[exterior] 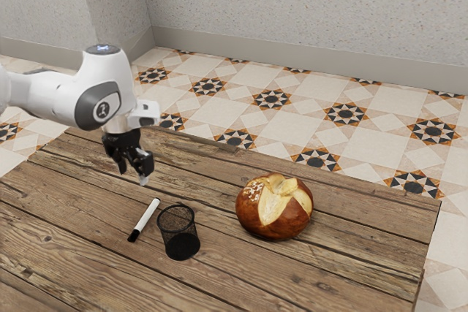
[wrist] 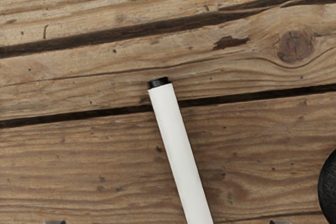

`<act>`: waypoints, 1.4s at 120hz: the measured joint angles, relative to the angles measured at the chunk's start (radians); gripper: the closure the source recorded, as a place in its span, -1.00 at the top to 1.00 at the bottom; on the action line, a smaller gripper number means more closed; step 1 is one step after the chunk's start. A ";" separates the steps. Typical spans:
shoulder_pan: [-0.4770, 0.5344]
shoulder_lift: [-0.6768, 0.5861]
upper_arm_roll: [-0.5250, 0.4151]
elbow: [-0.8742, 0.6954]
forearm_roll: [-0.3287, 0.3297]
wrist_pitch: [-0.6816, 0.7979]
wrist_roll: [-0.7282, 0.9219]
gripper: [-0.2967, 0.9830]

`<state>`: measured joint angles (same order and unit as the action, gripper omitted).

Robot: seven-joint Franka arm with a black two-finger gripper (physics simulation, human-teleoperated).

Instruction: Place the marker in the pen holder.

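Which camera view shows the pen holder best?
The exterior view: the pen holder appears whole, with its rim, mesh wall and base, upright beside the marker. In the wrist view, a dark curved part of it is cut off by the edge.

Table (exterior: pixel 351 257) is built of rough brown wood planks, split by dark seams and marked with knots. Three items are carried directly on it. Pen holder (exterior: pixel 180 234), black mesh, is stood upright. Marker (exterior: pixel 145 218), white with black ends, is laid flat just beside the pen holder on the exterior view's left, not touched by it. Round browned bread (exterior: pixel 273 208), pale where split, is set apart from the pen holder, toward the exterior view's right.
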<state>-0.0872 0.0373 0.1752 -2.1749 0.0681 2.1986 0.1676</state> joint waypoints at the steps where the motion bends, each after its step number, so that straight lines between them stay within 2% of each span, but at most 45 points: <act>1: 0.002 0.005 0.000 0.001 0.000 0.002 -0.005 0.22; 15: 0.024 0.089 -0.002 0.008 -0.002 0.044 -0.071 0.02; 32: 0.019 0.149 -0.003 0.010 -0.006 0.091 -0.136 -0.08; 110: 0.014 0.313 -0.017 0.084 -0.032 0.162 -0.295 -0.18; 150: 0.015 0.309 -0.019 0.085 -0.028 0.167 -0.332 -0.59; 168: 0.016 0.165 -0.054 0.073 -0.020 0.146 -0.338 -0.66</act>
<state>-0.0712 0.2026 0.1214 -2.1017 0.0482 2.3451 -0.1702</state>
